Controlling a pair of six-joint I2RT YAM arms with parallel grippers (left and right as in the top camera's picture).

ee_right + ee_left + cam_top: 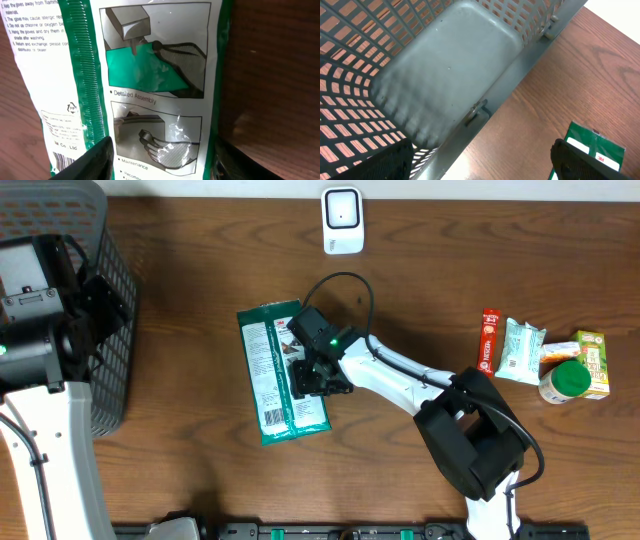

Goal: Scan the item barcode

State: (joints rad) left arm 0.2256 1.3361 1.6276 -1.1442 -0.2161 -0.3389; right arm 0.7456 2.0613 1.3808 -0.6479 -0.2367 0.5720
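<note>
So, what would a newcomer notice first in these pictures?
First, the green-and-white packet lying flat at the centre of the table, with the right gripper low over it, fingers apart. Then the grey basket at the left edge, and the white scanner at the top of the overhead view.

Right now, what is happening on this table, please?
The right pincer hangs over a green and white package, with its fingers spread to either side. The package lies flat on the table. The left pincer hovers open above the grey basket and holds nothing. The white scanner stands at the far edge, away from the package, so no scan is happening now.
</note>
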